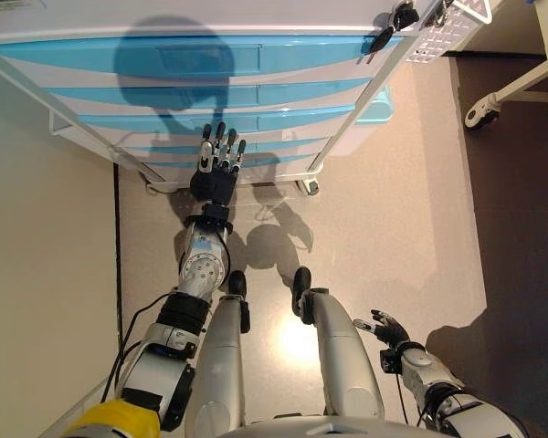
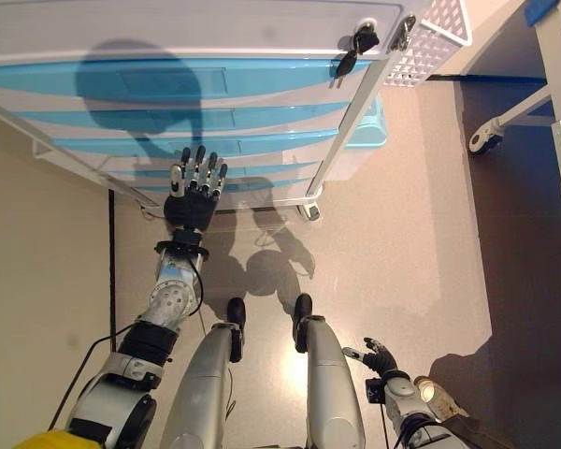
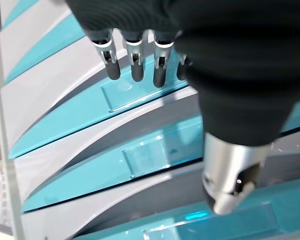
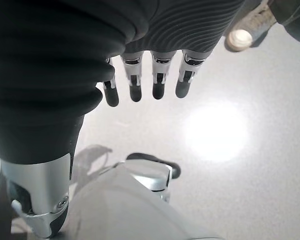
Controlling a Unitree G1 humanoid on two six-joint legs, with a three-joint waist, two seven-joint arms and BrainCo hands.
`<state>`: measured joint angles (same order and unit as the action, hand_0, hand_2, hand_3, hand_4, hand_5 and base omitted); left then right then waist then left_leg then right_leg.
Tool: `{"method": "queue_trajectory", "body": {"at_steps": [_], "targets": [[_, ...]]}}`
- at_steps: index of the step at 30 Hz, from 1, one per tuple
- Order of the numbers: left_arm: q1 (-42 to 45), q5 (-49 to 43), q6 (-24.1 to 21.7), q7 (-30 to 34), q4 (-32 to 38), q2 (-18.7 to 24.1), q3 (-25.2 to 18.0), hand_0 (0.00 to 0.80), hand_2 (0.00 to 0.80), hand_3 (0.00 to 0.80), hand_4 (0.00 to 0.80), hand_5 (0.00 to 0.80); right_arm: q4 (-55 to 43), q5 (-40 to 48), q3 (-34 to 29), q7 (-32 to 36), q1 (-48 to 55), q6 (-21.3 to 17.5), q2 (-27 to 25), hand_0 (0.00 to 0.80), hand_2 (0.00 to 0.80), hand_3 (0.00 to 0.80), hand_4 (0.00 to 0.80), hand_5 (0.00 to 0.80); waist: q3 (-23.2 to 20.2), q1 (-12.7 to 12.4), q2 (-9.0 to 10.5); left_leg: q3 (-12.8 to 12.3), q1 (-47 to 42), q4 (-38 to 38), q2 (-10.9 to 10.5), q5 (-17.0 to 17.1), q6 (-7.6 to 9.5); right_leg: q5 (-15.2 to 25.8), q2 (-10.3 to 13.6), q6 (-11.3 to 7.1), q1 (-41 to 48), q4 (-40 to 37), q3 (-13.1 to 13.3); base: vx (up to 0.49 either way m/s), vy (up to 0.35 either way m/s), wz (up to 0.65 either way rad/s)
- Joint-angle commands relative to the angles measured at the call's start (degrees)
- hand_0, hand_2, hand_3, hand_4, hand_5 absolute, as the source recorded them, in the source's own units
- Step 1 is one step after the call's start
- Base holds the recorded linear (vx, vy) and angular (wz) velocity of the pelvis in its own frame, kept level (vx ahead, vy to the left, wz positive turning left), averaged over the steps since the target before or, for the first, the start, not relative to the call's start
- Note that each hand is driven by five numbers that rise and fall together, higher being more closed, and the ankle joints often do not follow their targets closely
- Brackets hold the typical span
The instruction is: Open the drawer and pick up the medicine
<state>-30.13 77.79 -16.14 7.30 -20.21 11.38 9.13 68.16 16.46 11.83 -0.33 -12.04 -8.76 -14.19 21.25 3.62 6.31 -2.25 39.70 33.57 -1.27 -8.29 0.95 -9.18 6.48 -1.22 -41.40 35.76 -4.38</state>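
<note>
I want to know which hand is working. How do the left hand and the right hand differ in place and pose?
The left hand is stretched forward to the blue drawer fronts of the cabinet; the right hand hangs low by the robot's side, over the floor, far from the drawers. Both hands have straight fingers and hold nothing.

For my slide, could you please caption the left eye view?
Left hand open, reaching toward closed blue drawers; right hand idle.

My two head eyes look steeply down on the drawers (image 1: 192,100) and floor (image 1: 402,210), sharing nearly everything. My left wrist camera faces those drawers very close; my right wrist camera faces the floor and my own leg.
</note>
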Motion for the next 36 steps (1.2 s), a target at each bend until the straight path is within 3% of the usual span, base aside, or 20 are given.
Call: {"method": "queue_trajectory", "body": {"at_steps": [1, 12, 36], "targets": [[-2.25, -0.13, -3.51, 0.71, 5.15, -1.46, -2.72, 0.0, 0.0, 0.0, 0.0, 0.0, 2.53, 0.54, 0.22, 0.26, 3.82, -1.53, -2.66, 0.0, 0.0, 0.0, 0.0, 0.0, -4.0, -0.63, -2.44, -2.47, -0.14, -1.6, -2.04, -2.07, 2.77, 2.91, -1.07, -0.9, -0.15, -1.29, 0.59, 0.007, 0.005, -0.1], [-7.24, 0.76, -5.02, -1.4, 0.88, -0.51, -4.21, 0.0, 0.0, 0.0, 0.0, 0.0, 2.77, -0.53, 1.55, -0.11, 2.95, -1.41, -3.28, 0.0, 0.0, 0.0, 0.0, 0.0, -4.29, -0.07, -2.19, -2.21, -0.32, -3.95, -1.96, -1.03, 2.69, 4.49, -1.48, -1.45, 0.01, -3.5, 0.55, 0.003, -0.001, -0.03], [-4.28, -1.82, 0.66, -2.83, -14.19, -4.14, -2.99, 0.0, 0.0, 0.0, 0.0, 0.0, 1.07, 0.33, 1.34, -2.5, 1.81, -1.4, -2.74, 0.0, 0.0, 0.0, 0.0, 0.0, -1.26, 0.57, -0.95, -2.25, -1.15, -6.05, -1.86, 0.38, 2.94, 6.52, -2.15, -1.61, 1.12, -6.17, 1.24, 0.002, 0.0, -0.01]]}}
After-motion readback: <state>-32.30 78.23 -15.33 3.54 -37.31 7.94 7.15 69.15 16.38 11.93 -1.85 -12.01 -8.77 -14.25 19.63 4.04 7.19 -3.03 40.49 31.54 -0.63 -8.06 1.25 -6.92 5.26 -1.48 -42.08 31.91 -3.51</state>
